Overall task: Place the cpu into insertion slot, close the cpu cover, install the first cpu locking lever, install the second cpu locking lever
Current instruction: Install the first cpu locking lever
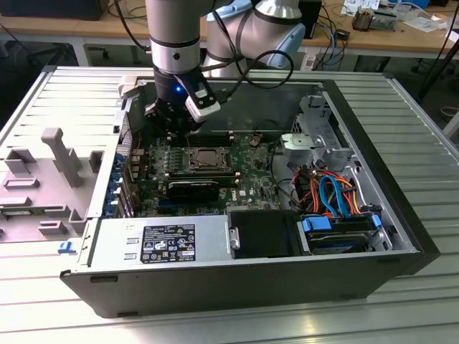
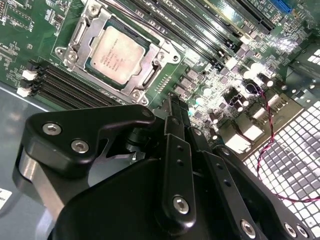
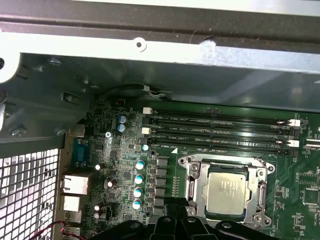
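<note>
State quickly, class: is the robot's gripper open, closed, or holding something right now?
Gripper: closed, holding nothing, beside the silver-grey square cpu.

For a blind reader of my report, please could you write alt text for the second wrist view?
A silver-topped cpu sits in the insertion slot of a green motherboard, framed by the metal cpu cover lying flat around it. The robot's black pincer fills the foreground beside the socket, holding nothing, with long black memory slots nearby.

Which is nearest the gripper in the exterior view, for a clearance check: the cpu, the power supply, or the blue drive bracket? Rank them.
From the gripper:
1. The cpu, just beside it on the board.
2. The power supply, along the case's near wall.
3. The blue drive bracket, toward the exterior view's right.
</note>
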